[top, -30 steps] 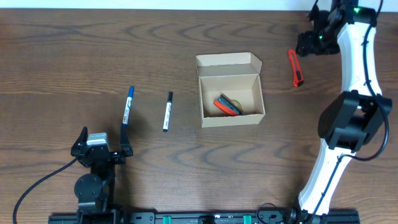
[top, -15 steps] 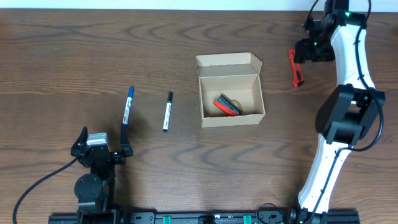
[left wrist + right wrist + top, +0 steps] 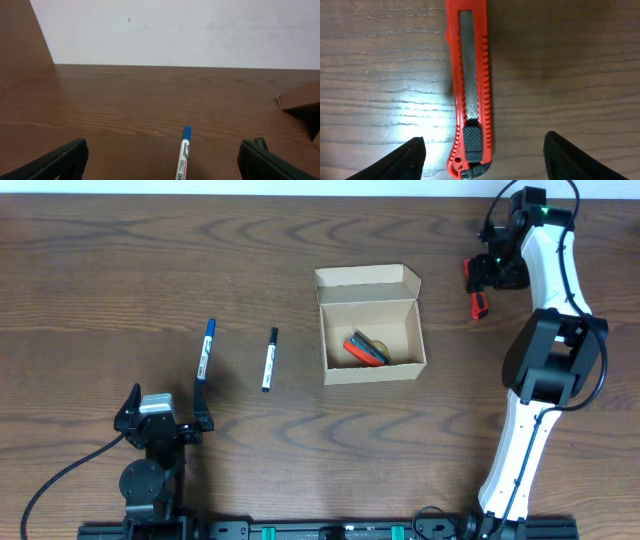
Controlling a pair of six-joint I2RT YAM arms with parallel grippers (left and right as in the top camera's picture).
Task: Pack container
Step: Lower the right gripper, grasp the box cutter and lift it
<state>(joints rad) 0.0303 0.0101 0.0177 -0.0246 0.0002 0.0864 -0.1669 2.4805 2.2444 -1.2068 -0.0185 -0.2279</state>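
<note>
The container (image 3: 372,372) is sitting near the middle of the surface (image 3: 100,270), its lid flap lying open toward the far edge. A few red and dark things (image 3: 365,348) are lying inside against its near wall, too small to identify.

The right claw (image 3: 484,273) is hovering close to the far right corner, directly over the upper end of a red utility knife (image 3: 478,304). In the right wrist view its fingers (image 3: 405,157) are standing apart on either side of the knife (image 3: 470,75), with bare wood showing between each finger and the handle, so nothing is being gripped.

The left claw (image 3: 163,412) is resting by the near left edge with its fingers (image 3: 55,162) spread wide and empty. A blue marker (image 3: 205,350) is lying just ahead of it, and a black marker (image 3: 269,360) is lying between that one and the container.
</note>
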